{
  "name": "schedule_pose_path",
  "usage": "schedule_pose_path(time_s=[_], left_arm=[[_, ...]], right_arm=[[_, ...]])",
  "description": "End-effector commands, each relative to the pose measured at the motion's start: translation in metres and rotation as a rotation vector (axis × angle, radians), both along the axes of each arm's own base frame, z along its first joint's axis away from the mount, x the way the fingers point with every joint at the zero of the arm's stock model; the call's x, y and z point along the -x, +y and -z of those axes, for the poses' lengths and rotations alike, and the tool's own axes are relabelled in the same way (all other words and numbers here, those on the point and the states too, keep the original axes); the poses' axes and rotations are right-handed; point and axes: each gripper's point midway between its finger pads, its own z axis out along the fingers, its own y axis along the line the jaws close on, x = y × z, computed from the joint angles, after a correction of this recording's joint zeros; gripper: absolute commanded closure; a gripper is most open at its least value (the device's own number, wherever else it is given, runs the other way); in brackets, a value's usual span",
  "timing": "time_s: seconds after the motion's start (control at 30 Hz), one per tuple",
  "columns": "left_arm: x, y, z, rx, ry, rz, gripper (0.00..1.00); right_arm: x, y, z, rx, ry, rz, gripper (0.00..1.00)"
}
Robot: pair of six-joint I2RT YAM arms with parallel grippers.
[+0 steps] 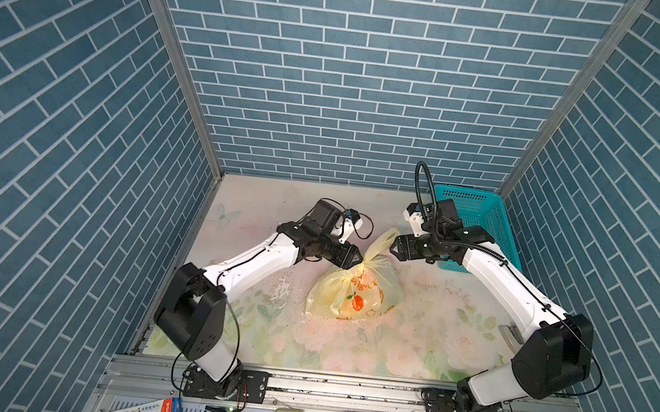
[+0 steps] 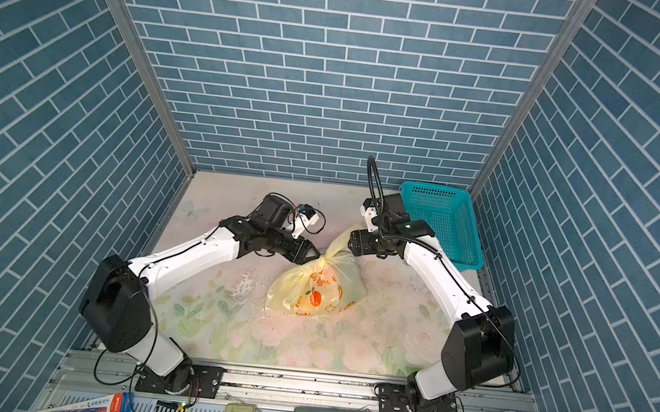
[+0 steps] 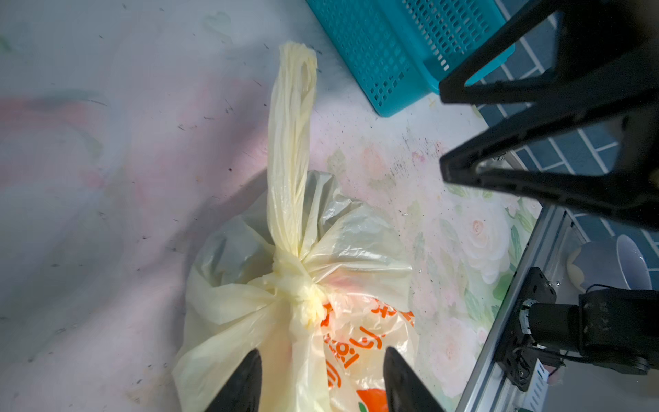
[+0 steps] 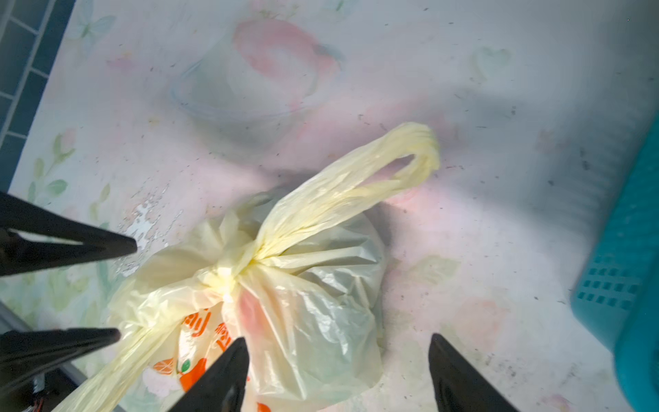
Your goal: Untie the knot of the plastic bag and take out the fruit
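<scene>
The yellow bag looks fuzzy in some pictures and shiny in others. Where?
Right wrist view: the plastic bag glints white on its crinkles, the loop tail is smeared at its tip, and the teal basket is blurred. Left wrist view: the knot is sharp. In both top views the bag glows orange at its base.

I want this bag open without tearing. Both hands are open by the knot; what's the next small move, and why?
Probably ease the right hand onto the loop sticking out of the knot and close on it. The knot is tight and the bag shut, both hands hold nothing, and that loop lies nearest the right hand, while the left hand sits at the knot.
</scene>
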Motion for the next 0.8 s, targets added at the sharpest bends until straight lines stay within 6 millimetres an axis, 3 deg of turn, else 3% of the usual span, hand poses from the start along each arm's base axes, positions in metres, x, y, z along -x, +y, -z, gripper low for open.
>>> schedule_pose_path(time_s=[0.0,0.2,0.47,0.77], left_arm=[[0.001,0.013,0.017,-0.025,0.030,-0.040,0.43],[0.007,0.010,0.033,-0.004,0.063,-0.035,0.44],[0.010,0.003,0.046,-0.011,0.091,-0.012,0.44],[0.015,-0.003,0.059,-0.038,0.119,0.001,0.66]], right_arm=[[0.019,0.020,-0.003,-0.071,0.018,-0.079,0.21],[0.031,0.044,0.011,-0.071,0.043,-0.167,0.22],[0.028,0.057,0.039,-0.040,0.063,-0.171,0.25],[0.037,0.061,0.070,-0.009,0.108,-0.192,0.34]])
